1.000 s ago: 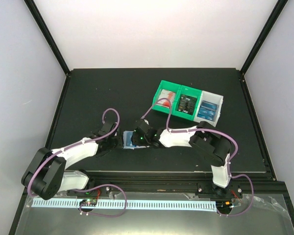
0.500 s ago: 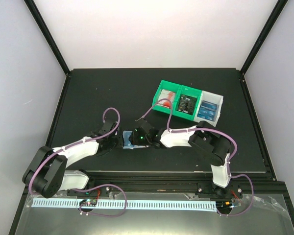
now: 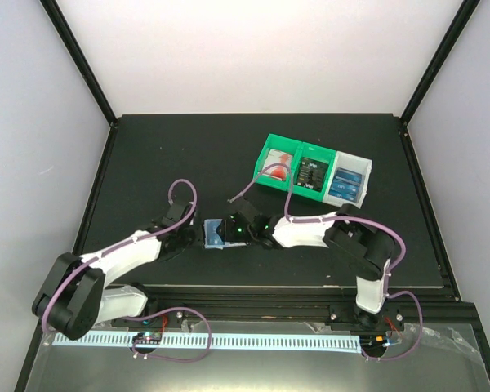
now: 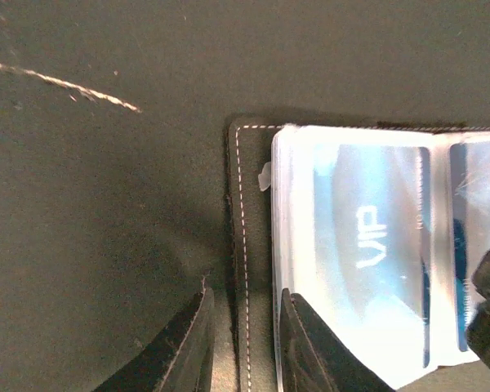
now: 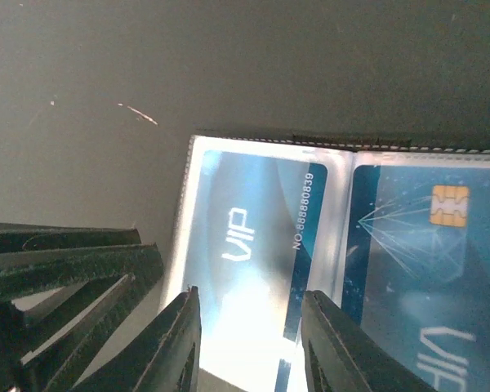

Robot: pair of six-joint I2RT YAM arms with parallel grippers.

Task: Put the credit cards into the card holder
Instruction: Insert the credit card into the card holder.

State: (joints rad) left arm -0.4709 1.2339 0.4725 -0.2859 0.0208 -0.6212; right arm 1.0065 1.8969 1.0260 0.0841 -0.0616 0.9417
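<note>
The black card holder (image 3: 215, 234) lies open on the table between my grippers, its clear sleeves up. A pale blue VIP credit card (image 5: 253, 229) sits in the left sleeve, and a darker blue chip card (image 5: 425, 269) in the sleeve beside it. My left gripper (image 4: 243, 327) straddles the holder's black stitched edge (image 4: 247, 245) just left of the VIP card (image 4: 367, 245). My right gripper (image 5: 249, 327) is open, its fingers straddling the near end of the VIP card. In the top view the left gripper (image 3: 196, 235) and right gripper (image 3: 231, 233) flank the holder.
A green bin (image 3: 279, 153) at the back right holds a red-and-white card (image 3: 274, 171) and a black printed card (image 3: 312, 175). The white bin (image 3: 366, 171) beside it holds a blue card (image 3: 347, 184). The right arm's cable arcs above the table near the bins.
The right gripper has shifted slightly to the right, and a little more of the blue cards shows. The left gripper stays at the holder's left edge.
</note>
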